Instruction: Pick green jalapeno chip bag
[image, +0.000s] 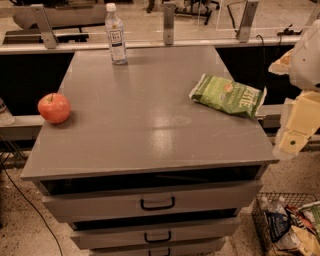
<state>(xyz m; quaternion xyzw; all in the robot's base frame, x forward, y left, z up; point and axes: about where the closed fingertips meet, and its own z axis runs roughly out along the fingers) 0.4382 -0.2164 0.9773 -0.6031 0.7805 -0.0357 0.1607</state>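
The green jalapeno chip bag (227, 95) lies flat near the right edge of the grey cabinet top (145, 110), its sealed end slightly over the edge. It is light green with white lettering. My gripper (296, 131) hangs at the right edge of the view, beyond the cabinet's right side, to the right of and a little nearer than the bag. It holds nothing that I can see.
A red apple (54, 107) sits at the left edge of the top. A clear water bottle (115, 35) stands at the back. Drawers (157, 202) with black handles are below. A wire basket (287, 227) of packets and bottles stands on the floor at bottom right.
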